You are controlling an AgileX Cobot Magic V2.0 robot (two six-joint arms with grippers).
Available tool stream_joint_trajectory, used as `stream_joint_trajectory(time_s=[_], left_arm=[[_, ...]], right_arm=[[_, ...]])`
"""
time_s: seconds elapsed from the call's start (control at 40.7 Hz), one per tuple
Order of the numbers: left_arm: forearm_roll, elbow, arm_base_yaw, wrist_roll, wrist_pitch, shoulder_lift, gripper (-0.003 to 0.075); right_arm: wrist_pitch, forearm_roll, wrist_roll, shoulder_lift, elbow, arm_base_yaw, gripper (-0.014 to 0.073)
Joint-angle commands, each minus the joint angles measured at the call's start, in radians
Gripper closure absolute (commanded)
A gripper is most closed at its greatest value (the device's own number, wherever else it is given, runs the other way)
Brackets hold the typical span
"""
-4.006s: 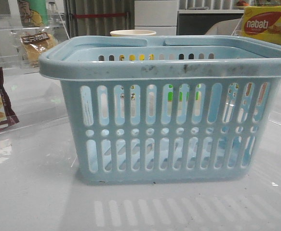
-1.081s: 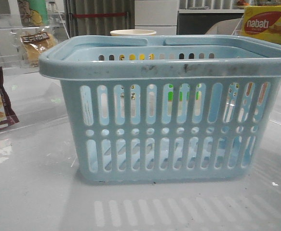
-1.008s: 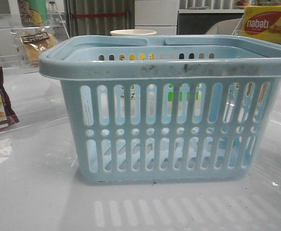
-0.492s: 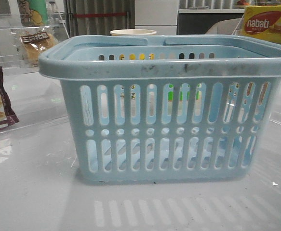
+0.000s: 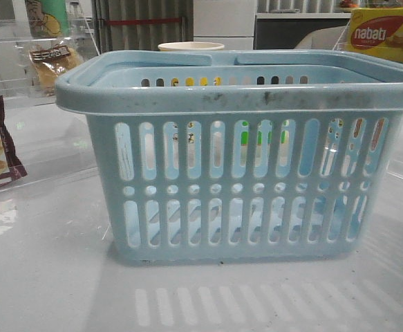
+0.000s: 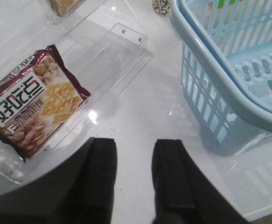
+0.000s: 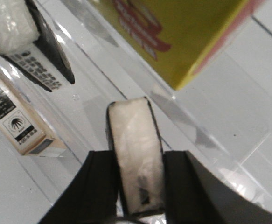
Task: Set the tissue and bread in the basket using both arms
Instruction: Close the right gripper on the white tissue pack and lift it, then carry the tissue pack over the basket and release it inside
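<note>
The light-blue basket point(image 5: 239, 159) stands in the middle of the table and also shows in the left wrist view point(image 6: 219, 79). The bread point(image 5: 52, 61) sits in its clear bag on a clear shelf at the far left. My right gripper point(image 7: 138, 156) is shut on the tissue point(image 7: 135, 140), a white pack with a black edge, held above a clear shelf beside the yellow box. My left gripper point(image 6: 135, 149) is open and empty over bare table, between the cracker packet and the basket. Only a tip of the right gripper shows in the front view, at the right edge.
A maroon-edged cracker packet point(image 6: 31, 109) lies in a clear tray point(image 6: 122, 46) left of the basket. The yellow nabati box point(image 5: 384, 34) stands far right, and also shows in the right wrist view point(image 7: 182, 32). A second white-and-black pack point(image 7: 19, 28) and a small carton point(image 7: 14, 121) lie on the clear shelf. A cup point(image 5: 191, 47) stands behind the basket.
</note>
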Motion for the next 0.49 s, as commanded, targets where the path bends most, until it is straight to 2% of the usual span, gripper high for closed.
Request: stream_joint_trajectory(time_s=[0.0,0.197,0.467], left_arm=[[0.000,-0.032,-0.008,-0.002,-0.073,-0.002,0.0479],[0.000,-0.032,-0.008,-0.002,-0.073,-0.002,0.0528],[0.000,-0.032,-0.008,-0.002,-0.073,-0.002,0.0573]], right_arm=[[-0.049,0.027,0.002,-0.058,-0.053,-0.006,0.0345],[0.067,0.072,0.002,-0.111,-0.108,0.012,0.0380],[0.105,0.072,-0.069,-0.336,-0.101,0.120,0.0380]])
